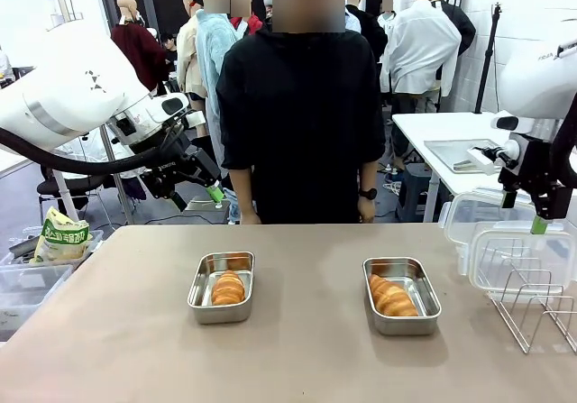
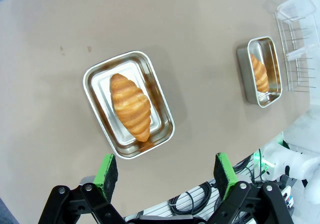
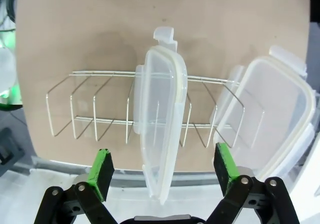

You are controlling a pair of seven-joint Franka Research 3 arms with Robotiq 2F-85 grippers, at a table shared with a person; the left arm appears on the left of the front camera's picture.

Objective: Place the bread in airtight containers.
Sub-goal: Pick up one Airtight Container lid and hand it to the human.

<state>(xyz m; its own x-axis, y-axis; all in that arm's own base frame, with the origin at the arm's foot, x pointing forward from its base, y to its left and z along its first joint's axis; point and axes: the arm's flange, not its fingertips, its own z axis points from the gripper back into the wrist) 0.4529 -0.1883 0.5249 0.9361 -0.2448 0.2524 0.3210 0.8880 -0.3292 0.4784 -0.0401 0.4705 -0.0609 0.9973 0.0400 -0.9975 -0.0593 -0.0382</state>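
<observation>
Two steel containers sit uncovered on the tan table, each holding one bread piece. The left container (image 1: 196,297) (image 2: 156,88) holds a croissant (image 1: 228,288) (image 2: 131,106). The right container (image 1: 431,300) (image 2: 243,74) holds another croissant (image 1: 391,297) (image 2: 259,72). My left gripper (image 1: 198,196) (image 2: 167,171) hangs open, high above the table's far left side, looking down on the left tin. My right gripper (image 1: 538,224) (image 3: 162,171) is open above a clear white-rimmed lid (image 1: 518,254) (image 3: 160,129) standing on edge in the wire rack (image 1: 536,308) (image 3: 100,119). A second lid (image 1: 469,215) (image 3: 270,119) leans beside it.
A person in black stands at the far edge, hands down at their sides. A printed bag (image 1: 61,236) and a plastic bin (image 1: 27,286) lie off the table's left. A white side table with a metal tray (image 1: 460,155) stands at the back right.
</observation>
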